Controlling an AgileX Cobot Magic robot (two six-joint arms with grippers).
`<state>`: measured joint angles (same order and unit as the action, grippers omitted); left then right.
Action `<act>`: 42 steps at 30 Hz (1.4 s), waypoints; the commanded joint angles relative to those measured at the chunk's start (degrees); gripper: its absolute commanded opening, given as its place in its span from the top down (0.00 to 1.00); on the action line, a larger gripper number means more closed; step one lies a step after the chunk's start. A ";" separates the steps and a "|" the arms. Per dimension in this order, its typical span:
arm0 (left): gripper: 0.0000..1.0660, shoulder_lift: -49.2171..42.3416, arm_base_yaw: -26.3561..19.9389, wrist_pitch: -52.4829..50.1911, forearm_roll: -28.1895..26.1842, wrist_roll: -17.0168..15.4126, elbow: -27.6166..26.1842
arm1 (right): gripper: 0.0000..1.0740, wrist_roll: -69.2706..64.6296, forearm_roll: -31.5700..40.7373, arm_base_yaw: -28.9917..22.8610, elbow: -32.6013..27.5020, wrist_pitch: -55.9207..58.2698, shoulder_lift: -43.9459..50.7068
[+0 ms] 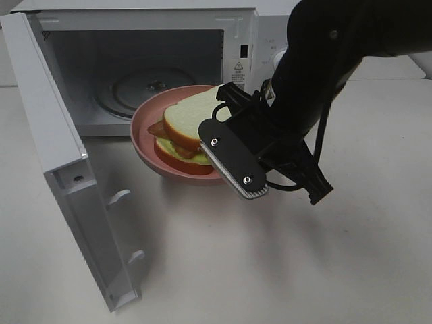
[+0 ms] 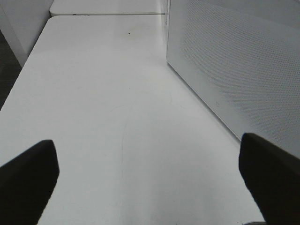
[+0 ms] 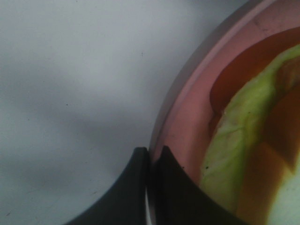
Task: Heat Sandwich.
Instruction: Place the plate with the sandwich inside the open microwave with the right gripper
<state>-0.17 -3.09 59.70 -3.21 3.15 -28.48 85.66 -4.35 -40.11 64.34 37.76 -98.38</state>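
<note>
The sandwich (image 1: 183, 128), pale bread with green lettuce and red filling, lies on a round pink plate (image 1: 143, 135) just in front of the open microwave (image 1: 135, 61). My right gripper (image 1: 226, 165) is shut on the plate's near-right rim. In the right wrist view its fingertips (image 3: 151, 159) pinch the pink rim (image 3: 187, 108), with the lettuce (image 3: 234, 140) beside them. My left gripper (image 2: 150, 187) is open and empty above the bare table, next to the microwave's outer side wall (image 2: 234, 61). It does not show in the exterior view.
The microwave door (image 1: 61, 169) hangs open toward the front left. The glass turntable (image 1: 145, 84) lies inside the cavity. The white table (image 1: 283, 270) stretches to the front and right.
</note>
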 commanded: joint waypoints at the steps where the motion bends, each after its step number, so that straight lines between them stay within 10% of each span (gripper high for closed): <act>1: 0.07 -1.55 -0.06 -0.34 0.00 0.17 0.17 | 1.00 1.72 0.63 0.23 2.75 0.17 -1.15; 42: 0.07 -1.55 -0.06 -0.34 0.00 0.23 0.17 | 1.00 1.89 2.75 0.23 27.67 6.53 -18.28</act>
<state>-0.17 -3.09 59.70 -3.21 3.15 -28.48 88.52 -1.60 -39.94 90.76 45.03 -116.37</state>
